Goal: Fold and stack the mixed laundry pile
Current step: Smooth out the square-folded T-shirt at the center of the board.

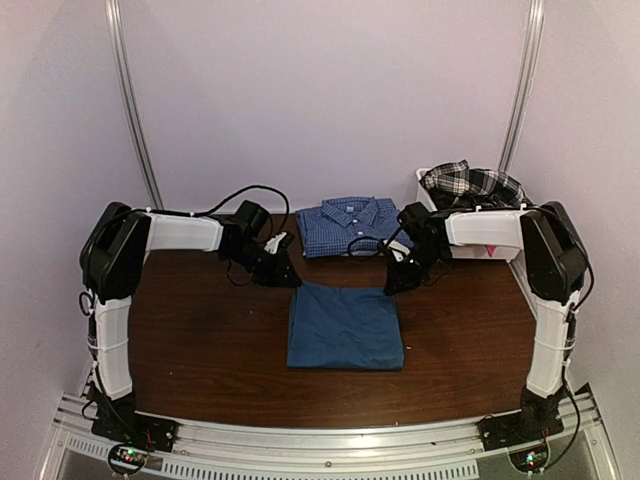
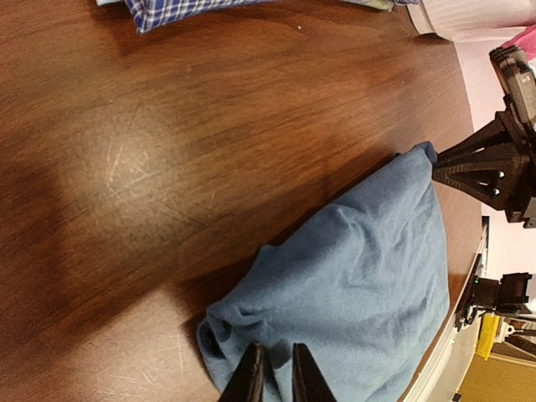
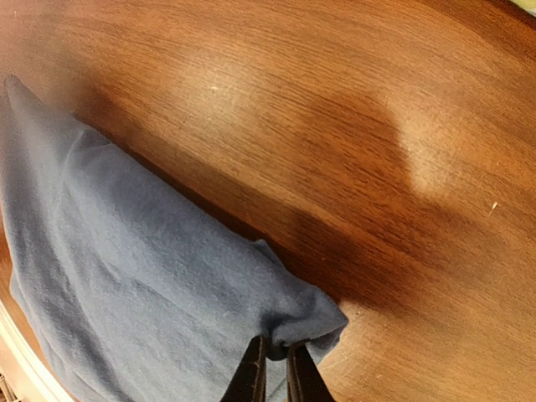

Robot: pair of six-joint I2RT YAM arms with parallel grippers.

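Blue cotton lies nearest you: the T-shirt (image 1: 345,328) sits folded into a flat, roughly square block in the middle of the table (image 1: 200,340), its near edge towards the arm bases and back from the table's front edge. Both your arms reach in to its far edge. Your left gripper (image 1: 283,272) is down at the far left corner. In its wrist view the two fingers (image 2: 249,378) stand almost together with only a thin strip of cloth between them, pinching the T-shirt where the fabric puckers into small creases. Your right gripper (image 1: 394,283) is at the far right corner. Its fingers (image 3: 253,377) are likewise pressed close, nipping the corner, which bunches into a little fold right at the tips. Beyond the T-shirt, at the back of the table in the centre, you have a checked shirt (image 1: 350,225), blue and white, folded with the collar showing, near the T-shirt but not touching it. Farther right, in the back corner, the bin (image 1: 424,186) holds a plaid shirt (image 1: 472,183) heaped above its rim. A pink piece (image 2: 526,38) shows as a sliver just beside the bin in the left wrist view; you cannot tell its shape
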